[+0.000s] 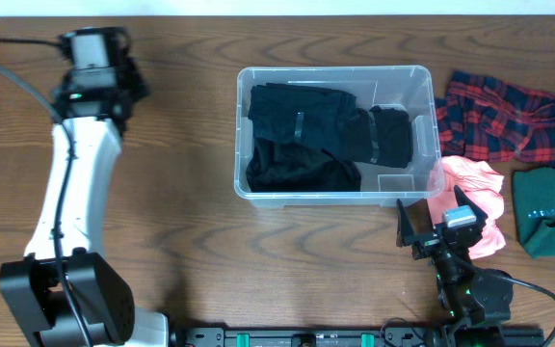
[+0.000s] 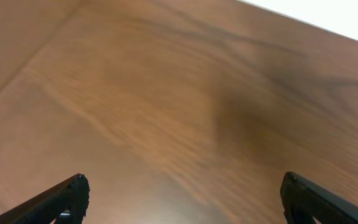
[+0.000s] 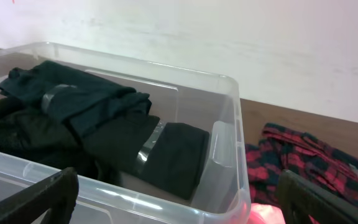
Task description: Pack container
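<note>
The large clear plastic rectangular bin with rounded corners (image 1: 241,135) sits about the middle of the brown wooden table (image 1: 191,260), open at the top. Inside it lie dark black folded garments (image 1: 306,135), some with a grey band across them, filling most of the floor; the corner at 5 o'clock is bare.

Off the bin's 3 o'clock side lies a rumpled red-and-black plaid cloth (image 1: 509,120). At 4 o'clock, just beside the bin's corner, is a crumpled coral-pink cloth (image 1: 480,183), and further out a folded dark green cloth (image 1: 547,217).

The right gripper (image 1: 436,222) stands at the bin's 5 o'clock, near the front wall and partly over the pink cloth, its fingers spread with nothing between them. The left gripper (image 2: 185,199) is well away, toward the bin's 10 o'clock, over bare wood, fingers likewise wide apart and holding nothing.
</note>
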